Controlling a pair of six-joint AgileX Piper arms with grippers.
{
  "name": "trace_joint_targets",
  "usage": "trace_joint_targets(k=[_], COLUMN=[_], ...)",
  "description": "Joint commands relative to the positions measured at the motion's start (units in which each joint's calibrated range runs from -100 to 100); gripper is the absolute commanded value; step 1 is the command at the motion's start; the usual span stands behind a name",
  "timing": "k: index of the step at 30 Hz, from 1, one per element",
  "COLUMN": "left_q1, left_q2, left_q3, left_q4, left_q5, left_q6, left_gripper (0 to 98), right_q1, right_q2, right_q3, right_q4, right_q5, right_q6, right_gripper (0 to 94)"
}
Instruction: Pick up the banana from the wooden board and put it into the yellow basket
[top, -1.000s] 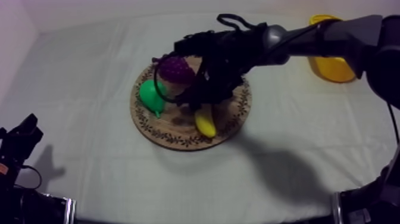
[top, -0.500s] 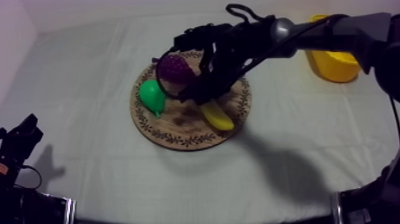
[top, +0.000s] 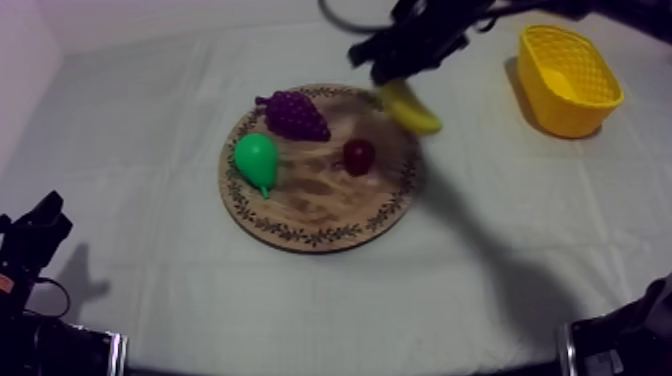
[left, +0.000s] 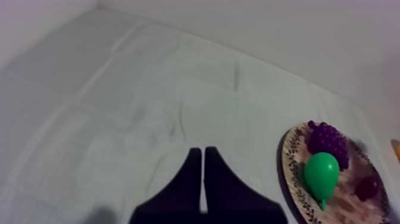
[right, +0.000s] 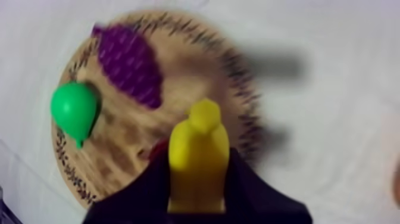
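The yellow banana (top: 410, 107) hangs in the air over the board's far right rim, held by my right gripper (top: 393, 78), which is shut on it. In the right wrist view the banana (right: 199, 156) stands between the black fingers (right: 149, 190), above the round wooden board (right: 184, 65). The yellow basket (top: 567, 79) stands at the far right of the table, apart from the gripper. My left gripper (left: 203, 173) rests low at the left, its fingers together as a narrow wedge over the cloth.
On the wooden board (top: 300, 222) lie a green pear (top: 257, 160), a bunch of purple grapes (top: 293, 113) and a small red fruit (top: 358, 155). The left arm (top: 30, 240) sits at the lower left edge. Bare cloth lies between board and basket.
My right gripper has lifted the banana off the board and carried it up and to the right, toward the basket. The small red fruit is now uncovered. The left arm has not moved.
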Motion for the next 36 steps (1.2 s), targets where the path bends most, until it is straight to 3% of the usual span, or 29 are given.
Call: trace_joint_targets(k=[1,18,36], left_q1=[0.0,0.0,0.0], left_q2=[0.0,0.0,0.0], left_q3=[0.0,0.0,0.0], left_q4=[-0.01,-0.01,-0.01], left_q5=[0.0,0.0,0.0], left_q6=[0.0,0.0,0.0], left_gripper=[0.1,0.1,0.1], right_q1=[3.6,21.6,29.4], right_q2=[-2.7,-7.4,5.2], right_q3=[-0.6,-4.9,-8.6], right_q4=[0.0,1.8,4.1], right_q5=[1.8,4.4,-2.0], right_q6=[0.2,2.9,5.0], right_gripper=[10.7,11.9,12.9])
